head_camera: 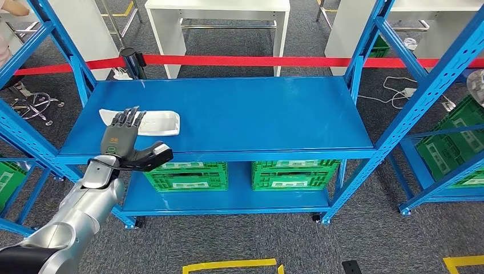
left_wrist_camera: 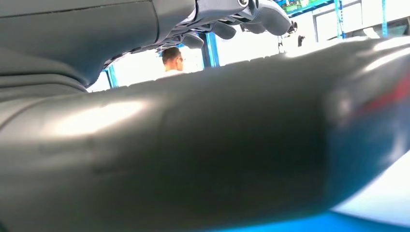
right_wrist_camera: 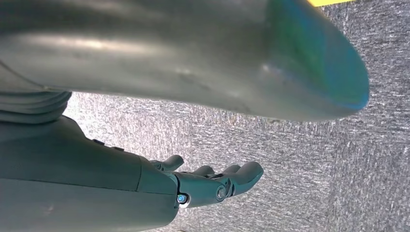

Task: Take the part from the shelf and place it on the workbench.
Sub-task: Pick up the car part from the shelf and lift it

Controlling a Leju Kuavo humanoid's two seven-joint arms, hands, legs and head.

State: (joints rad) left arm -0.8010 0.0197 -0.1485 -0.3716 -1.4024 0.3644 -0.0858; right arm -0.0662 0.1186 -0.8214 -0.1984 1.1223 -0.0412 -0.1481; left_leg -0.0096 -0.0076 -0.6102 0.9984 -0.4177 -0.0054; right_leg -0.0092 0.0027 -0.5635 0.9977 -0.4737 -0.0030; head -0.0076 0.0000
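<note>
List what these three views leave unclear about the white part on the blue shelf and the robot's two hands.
- White part: head view, its near end is hidden by the left hand, so contact cannot be told.
- Left wrist view: the thumb, close and blurred, blocks the part.
- Right hand: right wrist view, fingers in clear view below the thumb; it hangs over grey carpet, holding nothing.

I could not read any words or numbers. The green crates (head_camera: 188, 175) under the shelf (head_camera: 240, 114) had white labels, but the print on them was too small for me.
</note>
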